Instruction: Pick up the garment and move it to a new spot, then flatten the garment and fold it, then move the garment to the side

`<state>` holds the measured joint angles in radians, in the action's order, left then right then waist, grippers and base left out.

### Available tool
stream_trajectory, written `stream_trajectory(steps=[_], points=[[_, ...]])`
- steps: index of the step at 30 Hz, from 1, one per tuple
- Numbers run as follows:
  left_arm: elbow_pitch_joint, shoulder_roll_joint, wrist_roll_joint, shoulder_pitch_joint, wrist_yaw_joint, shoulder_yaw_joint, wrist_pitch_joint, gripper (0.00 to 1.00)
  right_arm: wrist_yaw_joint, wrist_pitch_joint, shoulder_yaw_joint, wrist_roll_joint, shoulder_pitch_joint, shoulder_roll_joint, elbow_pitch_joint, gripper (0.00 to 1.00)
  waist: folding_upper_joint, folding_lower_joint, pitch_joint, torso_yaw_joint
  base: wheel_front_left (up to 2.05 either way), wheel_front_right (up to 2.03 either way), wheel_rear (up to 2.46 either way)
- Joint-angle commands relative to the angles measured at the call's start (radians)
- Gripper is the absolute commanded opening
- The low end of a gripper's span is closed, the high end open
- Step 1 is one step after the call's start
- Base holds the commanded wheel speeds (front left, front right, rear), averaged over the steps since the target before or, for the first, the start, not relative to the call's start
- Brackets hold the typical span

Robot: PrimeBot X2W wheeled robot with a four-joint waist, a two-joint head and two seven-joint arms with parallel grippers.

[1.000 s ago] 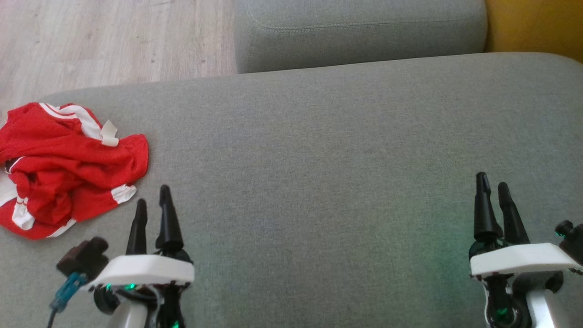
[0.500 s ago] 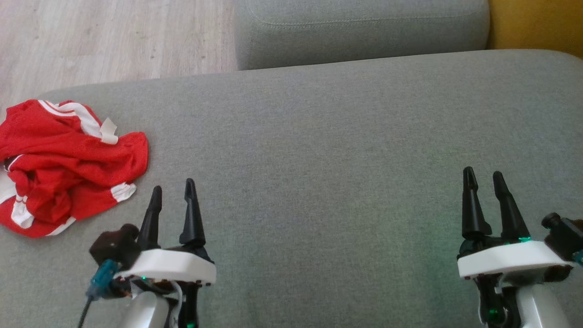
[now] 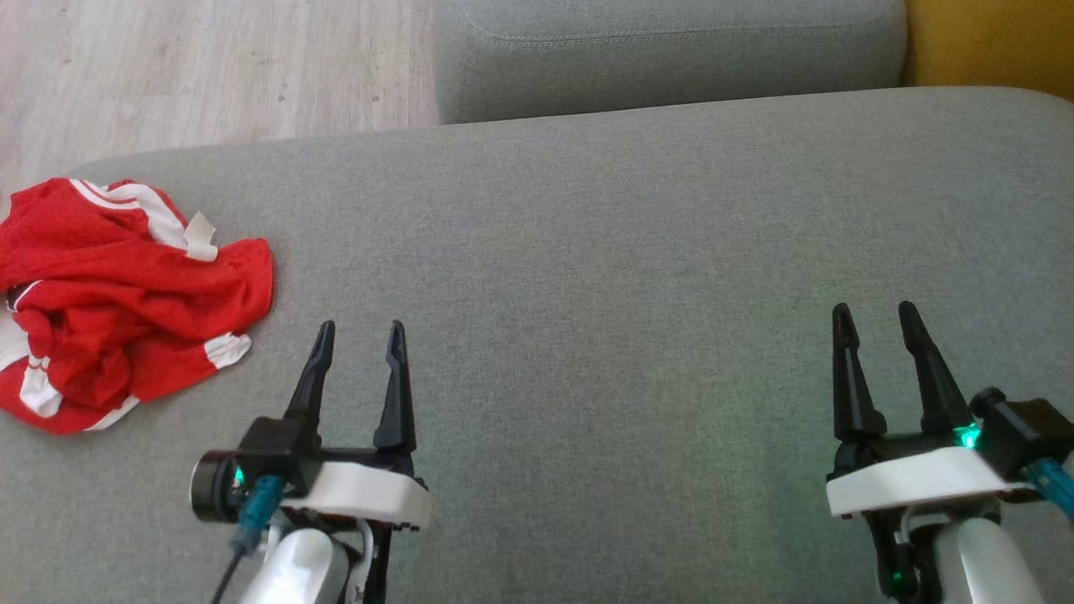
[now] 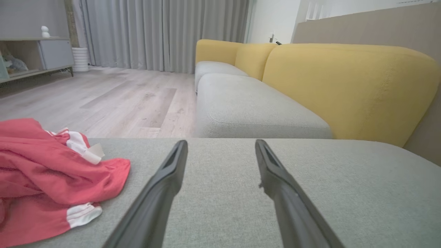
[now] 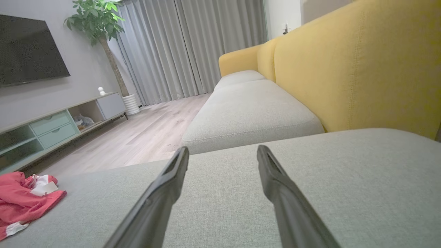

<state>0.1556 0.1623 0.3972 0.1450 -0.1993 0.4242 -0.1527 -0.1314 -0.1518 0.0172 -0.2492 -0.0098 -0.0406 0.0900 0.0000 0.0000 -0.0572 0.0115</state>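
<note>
Garment [image 3: 126, 302], crumpled red cloth with white stripes, lies at nine o'clock on the grey sofa seat [image 3: 604, 277], near its edge. The left pincer [image 3: 361, 325] hovers near it at seven o'clock, fingers parted and empty. The right pincer [image 3: 873, 309], at five o'clock, is likewise parted and holds nothing. For a clean lift, the left one should probably swing toward ten o'clock, drop onto a raised fold and close on several layers, not a loose hem.

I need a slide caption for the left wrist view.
Open left tool above grey sofa, crumpled red garment at its left.
</note>
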Motion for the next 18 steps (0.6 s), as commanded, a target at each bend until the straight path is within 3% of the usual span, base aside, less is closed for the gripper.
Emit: stream_trajectory(steps=[1, 13, 18], points=[[-0.032, 0.021, -0.031, 0.059, -0.011, -0.013, -0.017, 1.0, 0.001, -0.018, 0.021, 0.035, -0.046, -0.008, -0.043, 1.0, 0.0, 0.0, 0.0, 0.001, 0.0, 0.0, 0.0], [-0.032, 0.031, -0.123, 0.083, -0.057, 0.054, -0.052, 1.0, 0.001, -0.054, 0.04, 0.195, -0.044, -0.009, -0.069, 1.0, 0.0, 0.0, -0.008, 0.007, 0.0, 0.0, 0.0], [-0.069, -0.016, -0.072, 0.055, -0.024, -0.018, -0.067, 1.0, 0.001, -0.068, 0.034, 0.166, -0.039, -0.009, -0.081, 1.0, 0.0, 0.0, -0.013, 0.01, 0.0, 0.0, 0.0]])
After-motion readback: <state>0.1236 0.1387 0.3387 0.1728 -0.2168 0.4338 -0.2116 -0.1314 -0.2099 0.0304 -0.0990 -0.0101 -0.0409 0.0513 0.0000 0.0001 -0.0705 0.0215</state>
